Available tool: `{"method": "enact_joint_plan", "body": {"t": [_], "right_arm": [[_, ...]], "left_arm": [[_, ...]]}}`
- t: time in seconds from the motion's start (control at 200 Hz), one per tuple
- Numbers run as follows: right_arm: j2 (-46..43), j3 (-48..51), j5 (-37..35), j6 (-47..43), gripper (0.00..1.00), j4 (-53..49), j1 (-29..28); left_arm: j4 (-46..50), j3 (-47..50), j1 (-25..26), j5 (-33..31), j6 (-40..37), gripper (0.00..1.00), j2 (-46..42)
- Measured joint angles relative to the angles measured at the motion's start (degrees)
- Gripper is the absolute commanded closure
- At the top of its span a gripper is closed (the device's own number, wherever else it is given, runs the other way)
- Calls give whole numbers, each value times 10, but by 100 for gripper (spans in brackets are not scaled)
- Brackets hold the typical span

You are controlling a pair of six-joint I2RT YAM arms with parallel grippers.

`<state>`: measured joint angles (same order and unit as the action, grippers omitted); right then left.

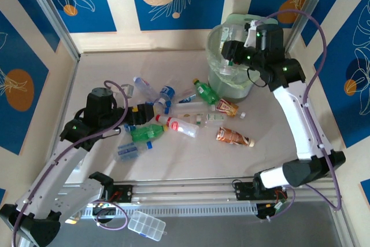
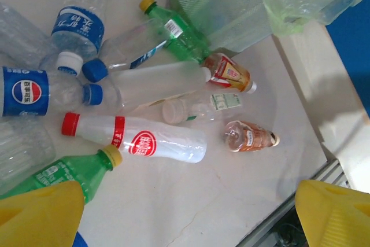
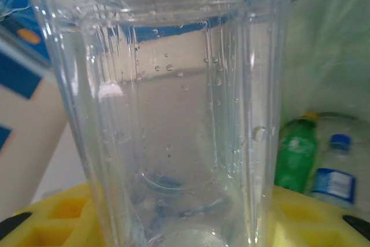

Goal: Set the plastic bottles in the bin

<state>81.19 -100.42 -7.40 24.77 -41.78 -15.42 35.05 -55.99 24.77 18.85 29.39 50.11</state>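
Note:
Several plastic bottles lie in a pile mid-table: a white one with a red cap (image 2: 144, 140), a green one with a yellow cap (image 2: 69, 172), a Pepsi bottle (image 2: 34, 91), and crushed brown ones (image 2: 248, 137). My left gripper (image 2: 188, 215) hovers open over the pile's left side, its yellow fingers (image 2: 40, 215) wide apart with nothing between them. The pale-green bin (image 1: 228, 88) stands at the back right. My right gripper (image 1: 231, 50) is above the bin's rim, shut on a clear plastic bottle (image 3: 173, 114). Beyond it are a green bottle (image 3: 296, 154) and a blue-labelled one (image 3: 332, 177).
A clear compartment box (image 1: 146, 227) lies below the metal rail (image 1: 185, 192) at the near edge. Another green bottle (image 1: 205, 92) lies against the bin's foot. A raised ledge (image 2: 324, 96) borders the table on the right.

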Motion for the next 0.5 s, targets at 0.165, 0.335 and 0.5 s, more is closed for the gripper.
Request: {"method": "enact_joint_plan", "body": {"t": [0.165,0.335,0.5], "right_arm": [[63,-45,-61,-3,59,-22,30],[138,-95,-113,12,59,-54,43],[207,-154,-126,14,59,-73,52]], "left_arm": [[7,0,0,-7,-8,6,5],[6,7,0,-7,-10,6,7],[6,11,0,-7,-10,6,14]]}}
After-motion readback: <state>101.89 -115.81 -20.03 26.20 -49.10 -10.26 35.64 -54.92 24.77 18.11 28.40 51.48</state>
